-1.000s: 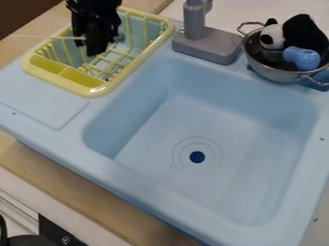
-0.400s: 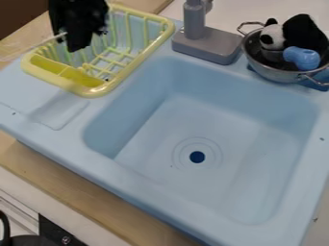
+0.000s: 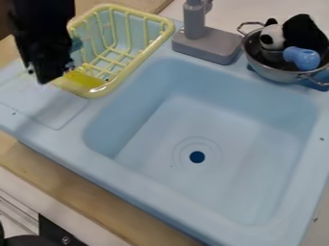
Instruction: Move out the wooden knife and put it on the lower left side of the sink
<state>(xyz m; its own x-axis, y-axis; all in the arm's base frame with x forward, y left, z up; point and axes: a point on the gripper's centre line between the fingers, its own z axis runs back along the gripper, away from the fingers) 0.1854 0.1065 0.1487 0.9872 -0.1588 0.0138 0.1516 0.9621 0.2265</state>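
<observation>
The black gripper [image 3: 46, 79] hangs at the upper left, over the left ledge of the blue sink [image 3: 128, 181] and in front of the drying rack's left part. It is shut on the wooden knife [image 3: 15, 83], a faint, pale blurred streak to the left of the fingertips. The knife's outline is hard to make out, and the gripper hides one end. The sink's lower left rim lies below and to the right of the gripper.
A yellow drying rack [image 3: 151, 45] stands at the back left, close beside the gripper. Behind the basin is a grey faucet [image 3: 204, 44]. A metal pot [image 3: 277, 73] with a panda toy [image 3: 272, 37] and a blue item [image 3: 302, 57] sits at the back right.
From above the rack, the gripper has moved left and toward the front, to the rack's front left side. The pale stick it held moved left with it. Rack and pot have stayed put.
</observation>
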